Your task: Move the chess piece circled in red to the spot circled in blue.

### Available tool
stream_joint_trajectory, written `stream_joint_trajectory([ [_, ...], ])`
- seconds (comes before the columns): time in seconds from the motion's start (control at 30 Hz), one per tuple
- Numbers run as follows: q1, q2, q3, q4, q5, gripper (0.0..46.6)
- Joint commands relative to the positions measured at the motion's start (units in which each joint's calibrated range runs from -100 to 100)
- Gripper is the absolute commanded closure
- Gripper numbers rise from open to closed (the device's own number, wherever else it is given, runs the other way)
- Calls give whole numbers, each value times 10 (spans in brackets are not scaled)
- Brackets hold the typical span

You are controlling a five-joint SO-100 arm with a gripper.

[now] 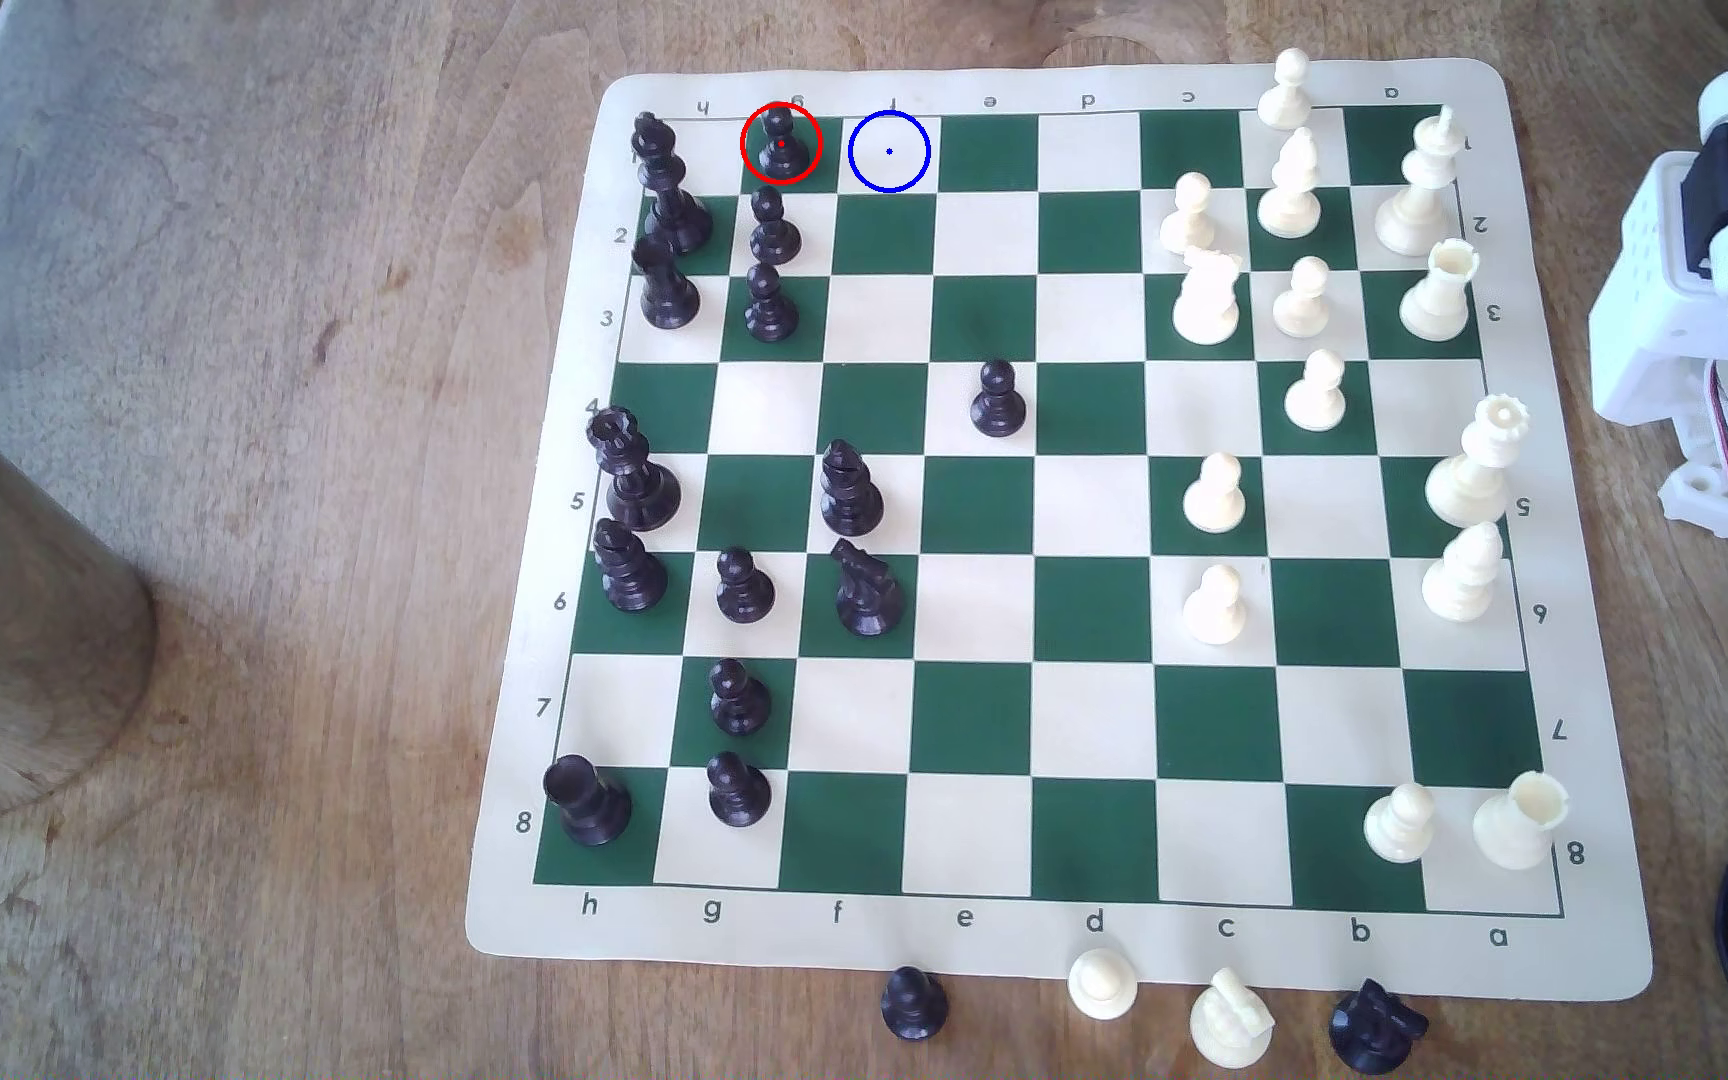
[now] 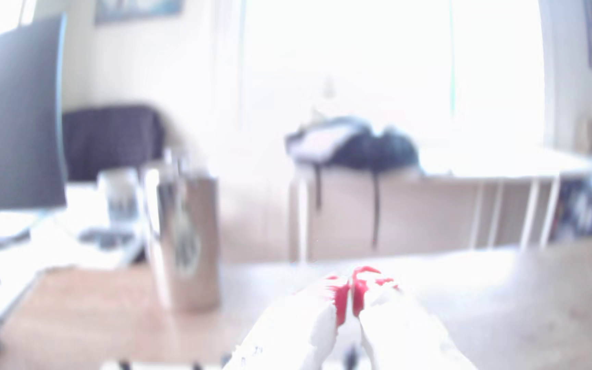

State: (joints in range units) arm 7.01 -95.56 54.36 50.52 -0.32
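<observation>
The black pawn [image 1: 782, 145] ringed in red is seen standing on a green square at the far edge of the board [image 1: 985, 498], at about eleven o'clock in the exterior view, with the blue-ringed cream square [image 1: 889, 152] just beside it at its three o'clock. The pincer [image 2: 350, 299] is seen in the wrist view with its red-tipped jaws pressed together and nothing held, aimed out across the bench [image 1: 216, 519], well apart from the pawn. A second black pawn [image 1: 775, 226] is placed close at six o'clock of the ringed one, and a tall black piece [image 1: 668, 192] close at eight o'clock; either could be knocked over on a careless descent, judging by the tight spacing.
</observation>
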Motion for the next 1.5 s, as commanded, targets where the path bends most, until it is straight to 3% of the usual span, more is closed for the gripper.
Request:
stream_joint_trajectory([
  [0.0,11,-1,19,144,-22,464],
  [0.17,16,12,90,140,-30,464],
  [0.3,23,133,72,76,-44,464],
  [0.5,20,387,-104,39,-84,463],
  [0.77,28,599,-288,18,-112,463],
  [1.07,46,849,-480,-1,-164,391],
  [1.47,62,1015,-579,-55,-165,339],
])
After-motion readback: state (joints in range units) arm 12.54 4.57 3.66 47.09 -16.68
